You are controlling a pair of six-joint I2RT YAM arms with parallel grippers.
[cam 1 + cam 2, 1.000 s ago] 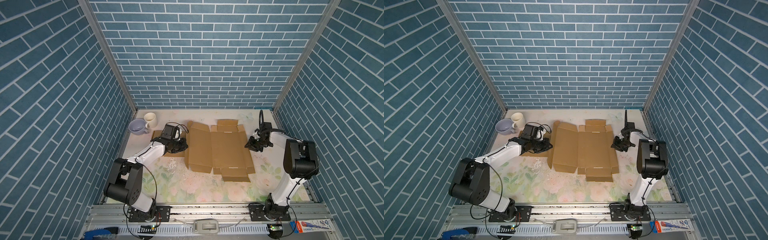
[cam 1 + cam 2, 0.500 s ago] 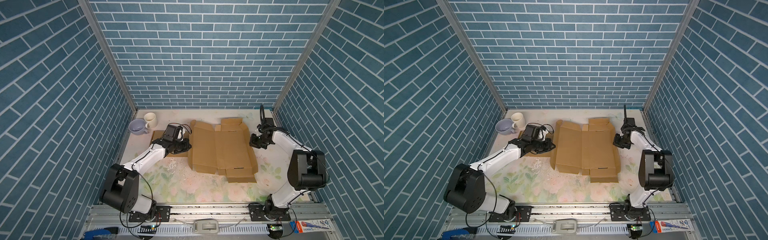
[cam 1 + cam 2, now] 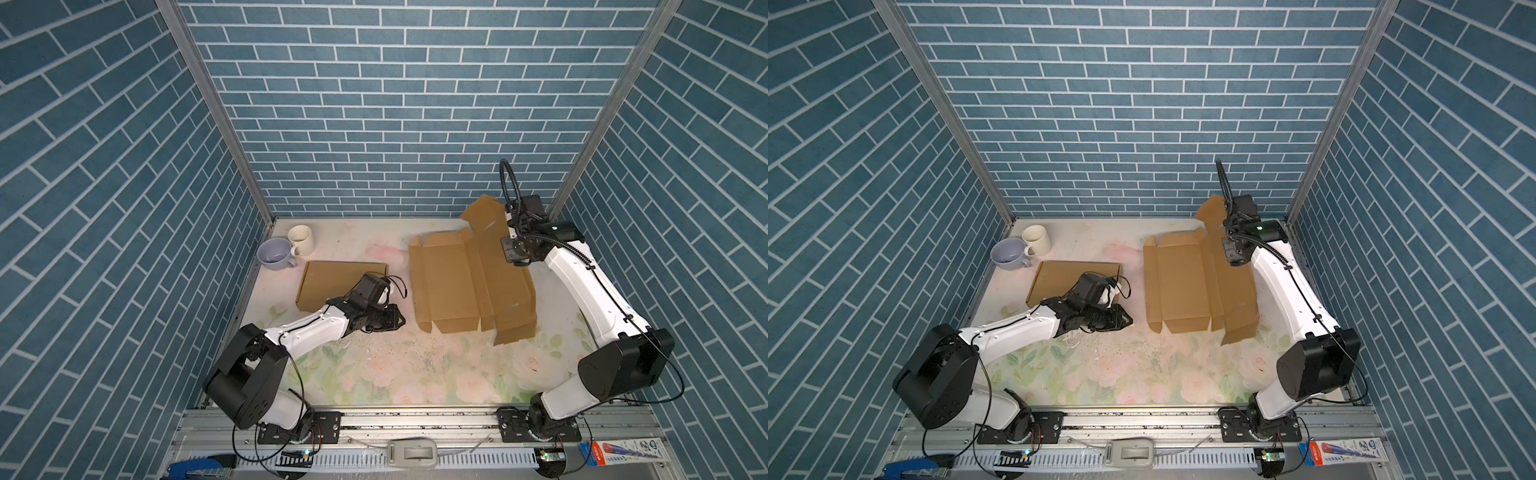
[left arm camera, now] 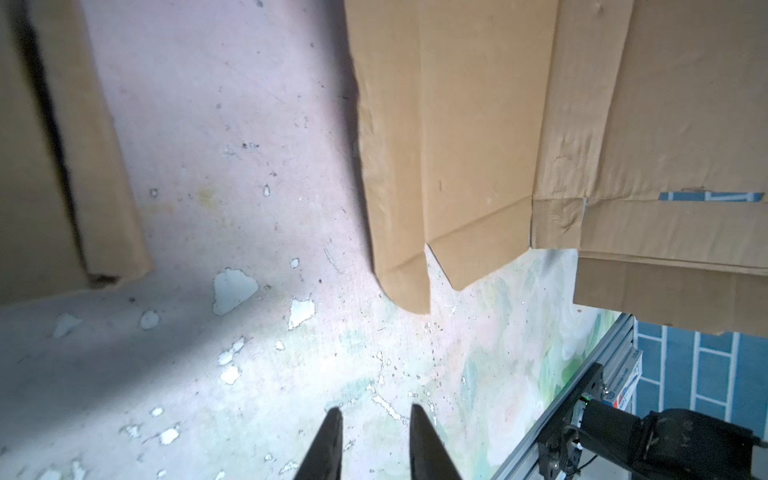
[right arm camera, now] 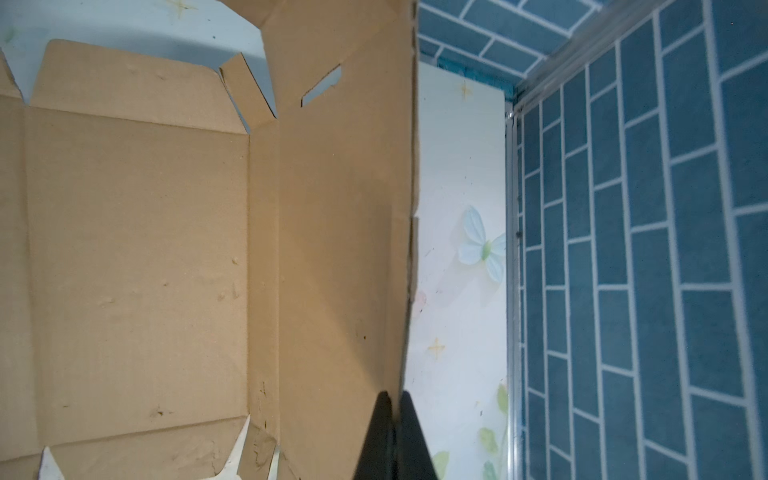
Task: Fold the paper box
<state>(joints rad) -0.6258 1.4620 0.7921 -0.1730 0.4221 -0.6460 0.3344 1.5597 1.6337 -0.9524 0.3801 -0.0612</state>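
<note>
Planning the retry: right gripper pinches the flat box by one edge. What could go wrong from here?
1. The right gripper pinches only the thin edge of the flat box; it could slip or tear.
2. The left gripper is open and off the box, so the sheet may slide rather than crease.

closed box [image 3: 332, 279] left | flat box [image 3: 451, 282] right | table [image 3: 395, 374] beneath both

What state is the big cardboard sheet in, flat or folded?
Mostly spread flat. One side of the sheet tilts up off the table, edge pinched in the right arm's shut jaws.
</note>
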